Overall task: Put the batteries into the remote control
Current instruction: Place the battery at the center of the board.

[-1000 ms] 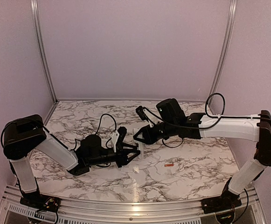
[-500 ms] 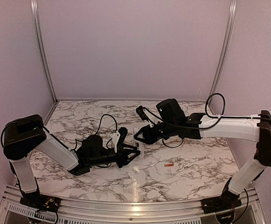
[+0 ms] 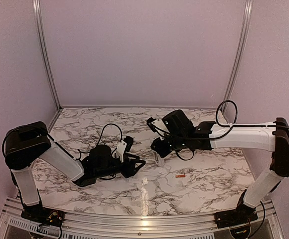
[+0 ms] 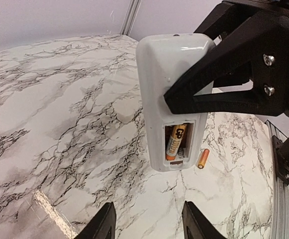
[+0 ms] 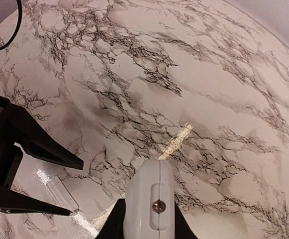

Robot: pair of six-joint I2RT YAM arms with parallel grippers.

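Near the middle of the desk (image 3: 79,127), the remote control (image 4: 159,84) was held upright, its plain white back turned toward the left arm. It was clamped across its upper half by the black fingers (image 4: 209,84) of the right claw (image 3: 156,153), which reached in from the right side of the desk. Whether the handset's lower end rested on the marble or hung just above it could not be told.

At that lower end the battery recess (image 4: 178,144) was seen uncovered. One battery (image 4: 173,142), coppery-orange, was lying aslant in the recess, not seated in a slot; the slot beside it was seen unfilled. The second battery (image 3: 180,176) was left lying flat on the marble, well apart from both claws, to the right of the remote and toward the near edge of the desk.

The left claw (image 4: 146,221) was kept low over the desk just to the left of the remote and pointed at it, its fingers spread apart with nothing between them and no contact with the handset. From the right wrist, the top end of the remote was seen with a small screw set in it.
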